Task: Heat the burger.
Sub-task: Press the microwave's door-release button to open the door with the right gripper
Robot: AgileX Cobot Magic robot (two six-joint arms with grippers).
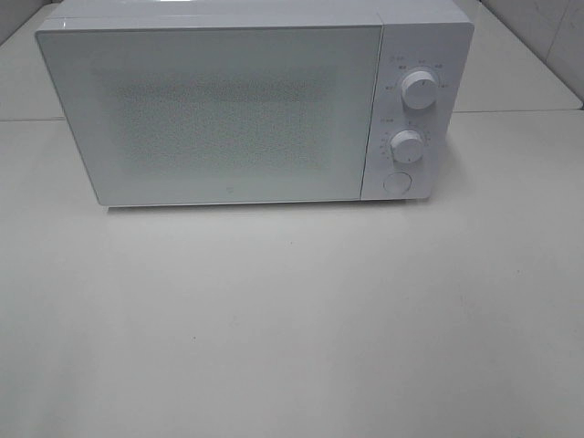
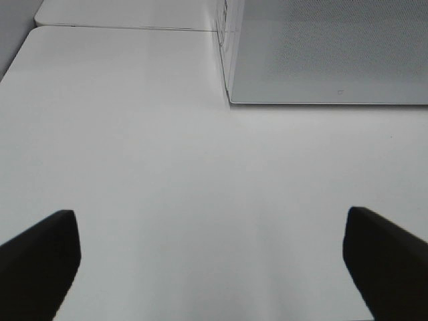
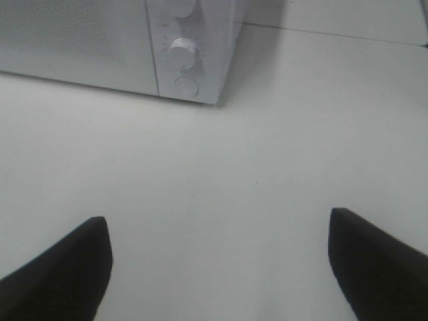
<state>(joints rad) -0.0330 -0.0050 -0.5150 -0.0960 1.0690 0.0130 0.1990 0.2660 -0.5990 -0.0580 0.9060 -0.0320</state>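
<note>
Standing shut across the upper frame, the boxy white microwave (image 1: 219,109) hides or lacks the burger — unseen anywhere, so progress is unclear — while left gripper (image 2: 208,224) and right gripper (image 3: 215,224) gape empty.

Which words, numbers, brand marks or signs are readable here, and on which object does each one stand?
No text is readable.
Markings around the upper knob and lower knob of the microwave: too small and blurred.
Tiny mark low on the door: too small to read.
</note>
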